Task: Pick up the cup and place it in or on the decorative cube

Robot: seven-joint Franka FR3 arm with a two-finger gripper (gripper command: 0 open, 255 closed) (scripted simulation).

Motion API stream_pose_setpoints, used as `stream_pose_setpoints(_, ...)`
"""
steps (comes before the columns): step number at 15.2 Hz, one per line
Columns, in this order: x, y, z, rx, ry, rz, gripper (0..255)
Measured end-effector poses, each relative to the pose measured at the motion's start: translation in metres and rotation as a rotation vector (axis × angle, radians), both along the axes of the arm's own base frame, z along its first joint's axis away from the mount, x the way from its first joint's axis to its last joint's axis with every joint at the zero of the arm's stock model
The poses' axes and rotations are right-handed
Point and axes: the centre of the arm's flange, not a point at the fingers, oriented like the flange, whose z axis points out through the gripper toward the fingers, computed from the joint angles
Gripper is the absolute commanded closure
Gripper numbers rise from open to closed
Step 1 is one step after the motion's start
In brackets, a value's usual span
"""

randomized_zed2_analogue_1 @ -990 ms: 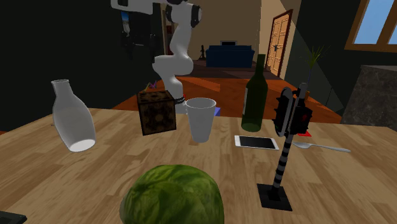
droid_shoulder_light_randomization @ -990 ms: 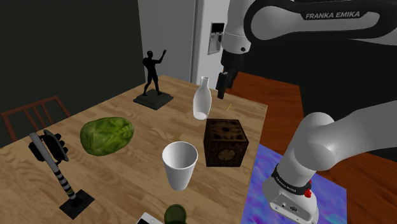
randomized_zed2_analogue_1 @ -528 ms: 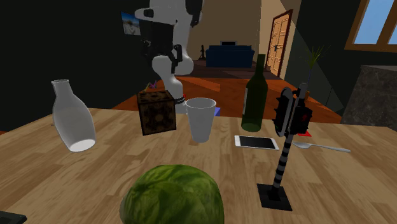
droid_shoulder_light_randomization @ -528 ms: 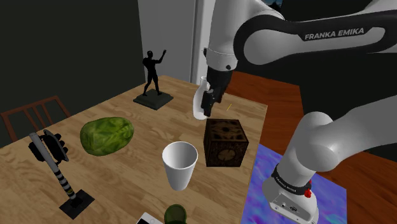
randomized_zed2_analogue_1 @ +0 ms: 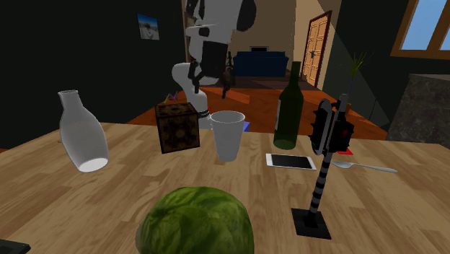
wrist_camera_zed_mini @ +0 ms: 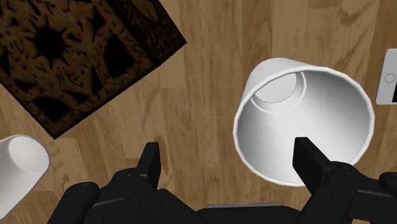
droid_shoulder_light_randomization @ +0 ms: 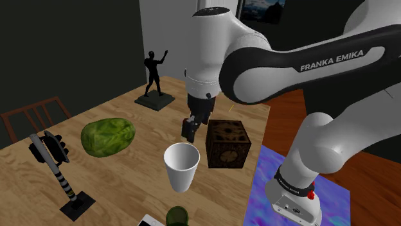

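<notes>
A white Franka arm holds its black claw (droid_shoulder_light_randomization: 188, 128) above a wooden table (droid_shoulder_light_randomization: 132, 176), pointing down, with nothing in it. Its two fingers (wrist_camera_zed_mini: 151, 167) are spread wide. The cup (droid_shoulder_light_randomization: 181, 164), white, tapered and upright with its mouth open, stands on the table directly below the claw. In the shoulder view the claw is at twelve o'clock from the cup. The decorative cube (droid_shoulder_light_randomization: 227, 142), a dark brown box with carved patterns, sits just beside the cup at about two o'clock, with a narrow strip of bare wood between them. In the wrist view one finger hangs over the mouth of the cup (wrist_camera_zed_mini: 302, 121) and the other over bare table (wrist_camera_zed_mini: 210, 76) on the side toward the cube (wrist_camera_zed_mini: 70, 57), so the claw (wrist_camera_zed_mini: 228, 147) looks centred on the cup wall nearest the cube. That suggests a rim pinch. To do it well, the claw should probably descend straight, keeping the outer finger off the cube. It should close gently, since the light cup may tip or slide. It should then lift clear of the cube's top before carrying the cup across. In the second exterior view the claw (randomized_zed2_analogue_1: 209, 81) hangs above the cup (randomized_zed2_analogue_1: 228, 133), with the cube (randomized_zed2_analogue_1: 177, 126) at nine o'clock and a green wine bottle (randomized_zed2_analogue_1: 288, 108) at two o'clock.
</notes>
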Motion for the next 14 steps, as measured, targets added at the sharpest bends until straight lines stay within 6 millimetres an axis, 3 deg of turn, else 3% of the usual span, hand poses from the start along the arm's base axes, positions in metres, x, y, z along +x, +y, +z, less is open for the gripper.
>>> stream_pose_setpoints(9,-0.006,0.11,-0.051,-0.021,-0.011,0.005,0)
stream_pose_setpoints(11,-0.007,0.121,-0.058,-0.022,-0.011,0.004,0)
stream_pose_setpoints(14,-0.006,0.121,-0.072,-0.022,-0.012,0.004,0)
